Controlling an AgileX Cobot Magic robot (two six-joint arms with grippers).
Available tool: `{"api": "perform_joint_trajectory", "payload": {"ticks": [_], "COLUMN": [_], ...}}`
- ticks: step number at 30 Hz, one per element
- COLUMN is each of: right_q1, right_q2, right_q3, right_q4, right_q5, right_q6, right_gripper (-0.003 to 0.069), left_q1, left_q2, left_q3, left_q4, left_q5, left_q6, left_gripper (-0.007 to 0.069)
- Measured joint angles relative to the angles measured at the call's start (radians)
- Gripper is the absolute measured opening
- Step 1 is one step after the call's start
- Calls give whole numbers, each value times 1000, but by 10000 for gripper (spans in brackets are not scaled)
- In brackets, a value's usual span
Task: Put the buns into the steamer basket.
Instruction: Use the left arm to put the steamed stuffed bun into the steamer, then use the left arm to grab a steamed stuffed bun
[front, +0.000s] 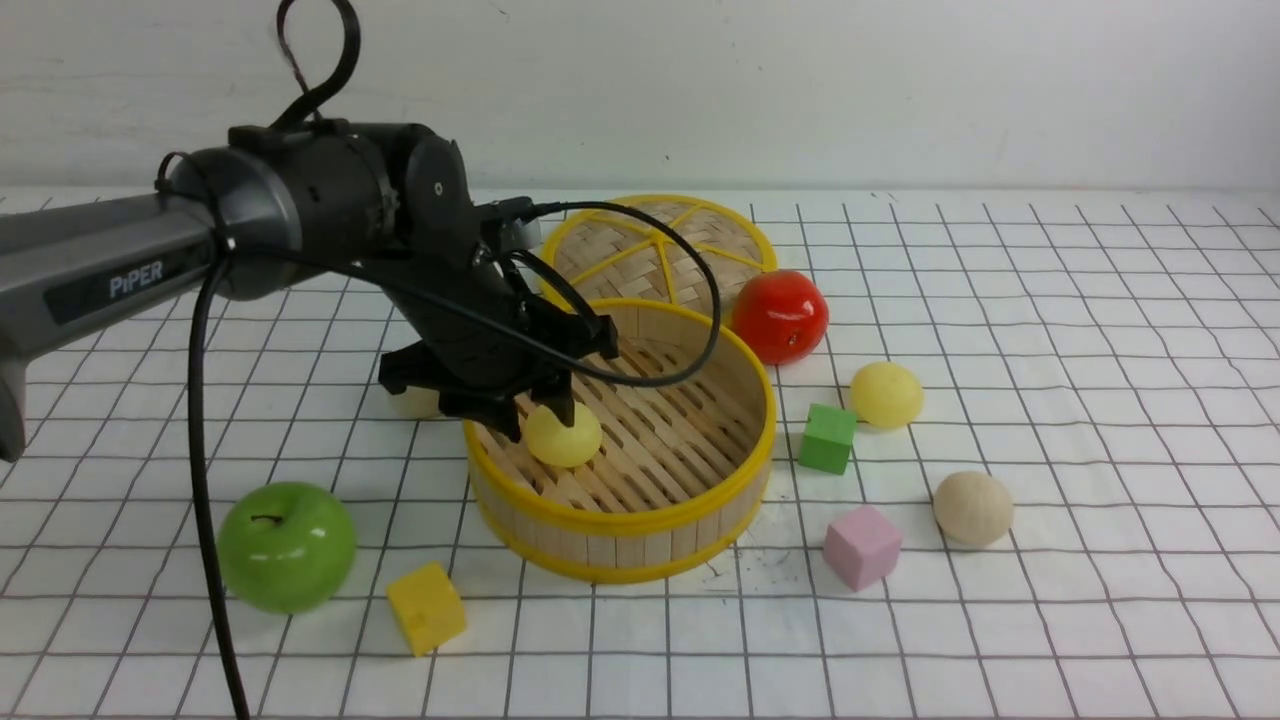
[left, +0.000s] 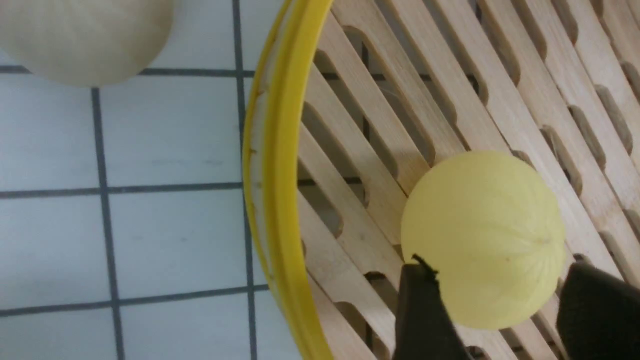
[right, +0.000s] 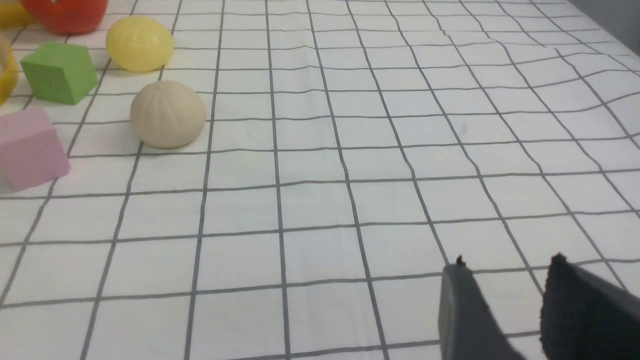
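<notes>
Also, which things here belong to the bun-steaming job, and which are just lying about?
Part of the job:
- steamer basket
- yellow bun inside it
- yellow bun outside
- two beige buns

Lying about:
- woven lid
- red apple
- green apple
- green, pink and yellow cubes

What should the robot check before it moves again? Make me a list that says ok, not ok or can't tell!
1. Left tool open: ok, its fingers stand apart.
2. Yellow bun inside the steamer basket: ok, it sits within the rim.
3. Left tool clear of that bun: cannot tell, the fingers are right beside it and may touch.
4. All buns in the basket: not ok, a yellow bun and a beige bun are on the right, and a pale bun is outside on the left.
5. Right tool empty: ok, nothing shows between its fingers.
</notes>
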Motion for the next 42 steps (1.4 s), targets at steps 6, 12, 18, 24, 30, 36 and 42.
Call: {"api": "perform_joint_trajectory", "payload": {"ticks": [6,12,18,24,30,36,42], "right_q1": [0,0,0,0,0,0,0], "right_q2": [0,0,0,0,0,0,0], "right_q3": [0,0,0,0,0,0,0], "right_q4": [0,0,0,0,0,0,0], "right_q5": [0,0,0,0,0,0,0], "right_q6": [0,0,0,0,0,0,0], "right_gripper": [241,241,241,241,241,241,241], "left_q1": [58,140,170,171,171,171,171], "left_q2": [-44,-44,26,118,151,167,167], "left_q3": [-62,-88,-89,-89,-89,-89,-89], "left_q4": [119,171,188,203,226,229,230], "left_q5": [2,-38,-106,-161,-181,-204,-189], "left_q6": [-71,-148,-154,-154,-155,-155,-155], "left_gripper": [428,405,352,318,314,312,275]}}
